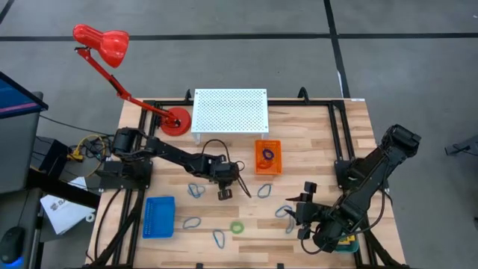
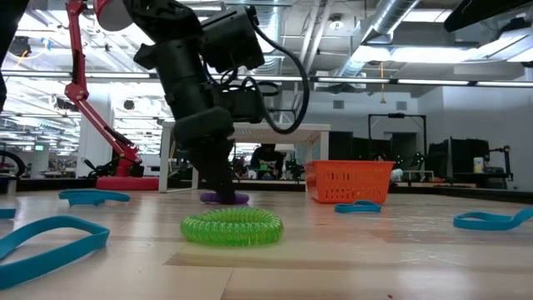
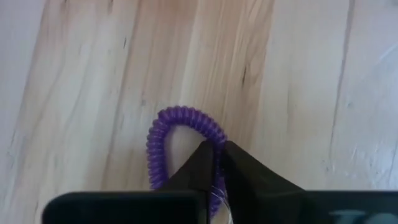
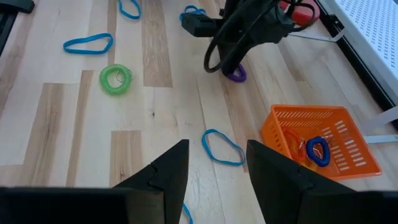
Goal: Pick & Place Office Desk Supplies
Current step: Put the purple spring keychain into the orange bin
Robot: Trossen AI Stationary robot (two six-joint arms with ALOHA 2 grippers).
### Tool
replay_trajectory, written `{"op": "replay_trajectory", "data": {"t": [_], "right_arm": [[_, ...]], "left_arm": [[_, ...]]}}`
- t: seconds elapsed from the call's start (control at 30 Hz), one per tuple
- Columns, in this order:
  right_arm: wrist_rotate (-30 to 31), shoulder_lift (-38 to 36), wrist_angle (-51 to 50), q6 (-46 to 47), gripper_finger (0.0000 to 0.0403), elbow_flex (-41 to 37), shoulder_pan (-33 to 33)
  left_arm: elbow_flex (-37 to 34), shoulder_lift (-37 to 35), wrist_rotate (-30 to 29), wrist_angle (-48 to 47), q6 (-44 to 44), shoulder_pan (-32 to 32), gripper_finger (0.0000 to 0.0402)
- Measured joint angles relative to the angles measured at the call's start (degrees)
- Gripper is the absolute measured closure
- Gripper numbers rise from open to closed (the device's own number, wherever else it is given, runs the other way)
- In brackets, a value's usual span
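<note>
L gripper (image 3: 217, 163) is down at the table mid-board, fingers pinched together on the rim of a purple coil ring (image 3: 163, 140); the ring lies flat on the wood w/ the rest of its loop sticking out past the fingertips. In the low view the same ring (image 2: 225, 198) sits under the arm on the tabletop. R gripper (image 4: 216, 168) hovers over the near right part of the table, fingers spread apart, nothing between them. Green coil ring (image 1: 237, 227) lies near the front edge, apart from the purple one. Blue band loops are scattered around, e.g. one (image 4: 222, 148) just beyond the R gripper. Orange tray (image 1: 268, 157) is right of the L gripper, w/ a blue ring (image 4: 318, 150) and an orange one inside. Blue tray (image 1: 158, 217) front-left. Red lamp (image 1: 101, 41) back-left.
</note>
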Motion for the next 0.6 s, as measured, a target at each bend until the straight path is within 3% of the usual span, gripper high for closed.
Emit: {"op": "replay_trajectory", "data": {"t": [0.4, 0.6], "right_arm": [[0.0, 0.02, -0.05, 0.44, 0.0246, 0.0, 0.0], [0.02, 0.02, -0.05, 0.44, 0.0246, 0.0, 0.0]], "left_arm": [[-0.13, -3.54, -0.96, 25.94, 8.67, -3.0, 0.0397], [-0.11, -3.67, -1.14, 37.61, 12.2, -1.44, 0.0397]]}}
